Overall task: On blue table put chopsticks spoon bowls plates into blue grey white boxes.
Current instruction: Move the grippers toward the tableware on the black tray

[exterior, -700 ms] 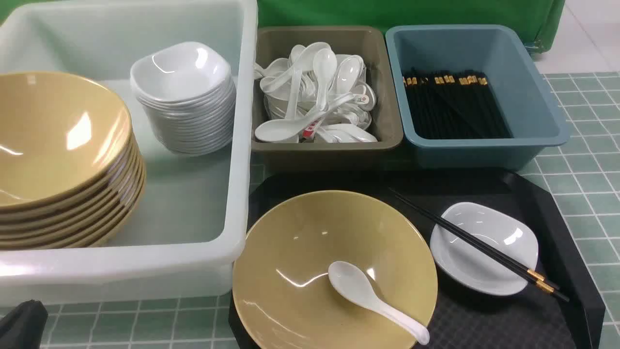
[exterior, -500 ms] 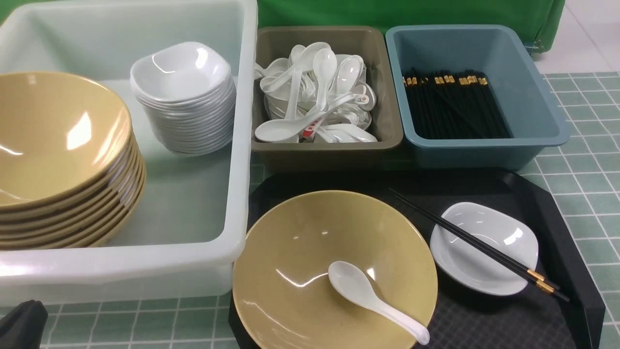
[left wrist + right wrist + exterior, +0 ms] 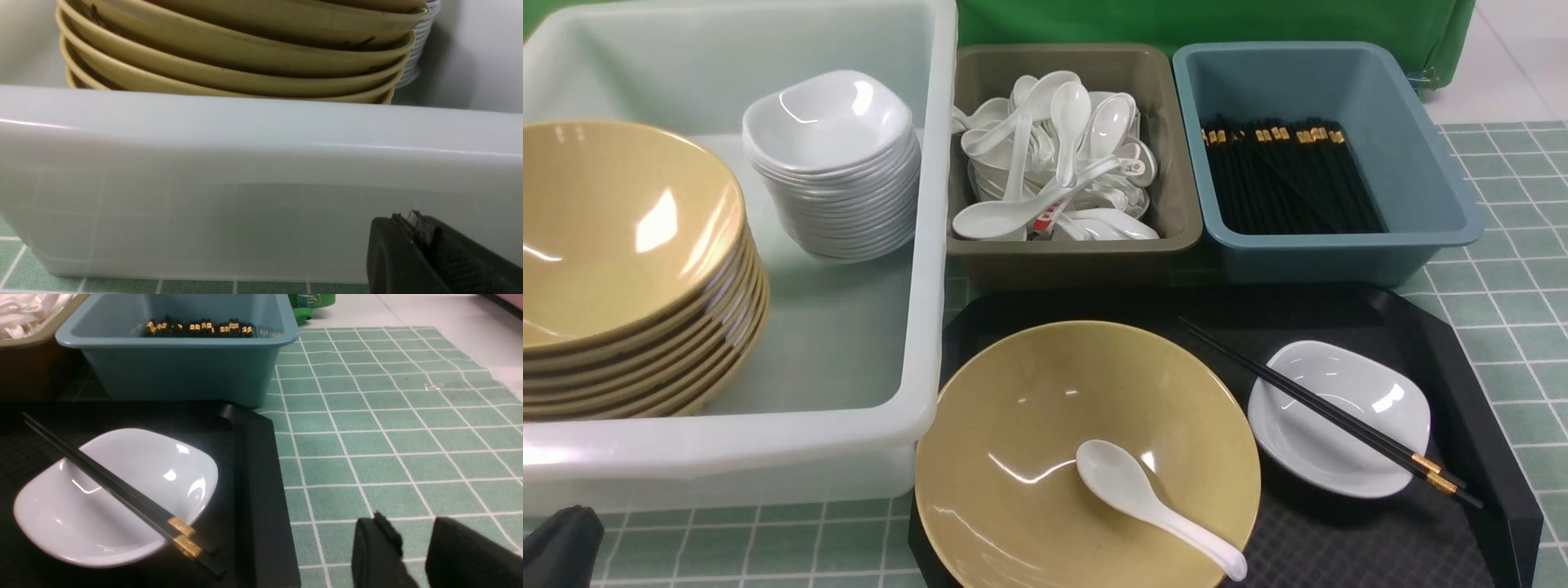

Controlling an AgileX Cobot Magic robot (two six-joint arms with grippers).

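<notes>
On the black tray, a tan bowl (image 3: 1029, 408) holds a white spoon (image 3: 1152, 502). Beside it a small white plate (image 3: 1372, 384) carries a pair of black chopsticks (image 3: 1319, 407) laid across it. The white tub (image 3: 927, 269) holds stacked bowls (image 3: 621, 245) and stacked plates (image 3: 833, 163). The grey box (image 3: 1078, 245) is full of spoons, and the blue box (image 3: 1339, 249) holds chopsticks. My left gripper (image 3: 412, 222) is shut and empty, low against the tub's outer wall (image 3: 245, 163). My right gripper (image 3: 410, 526) is open over the blue table (image 3: 367, 428), right of the plate (image 3: 135, 457).
The black tray (image 3: 1462, 384) has a raised rim (image 3: 257, 477) between my right gripper and the plate. The grey and blue boxes stand in a row behind it. A green cloth hangs at the back, and pale floor shows beyond the table's far right edge.
</notes>
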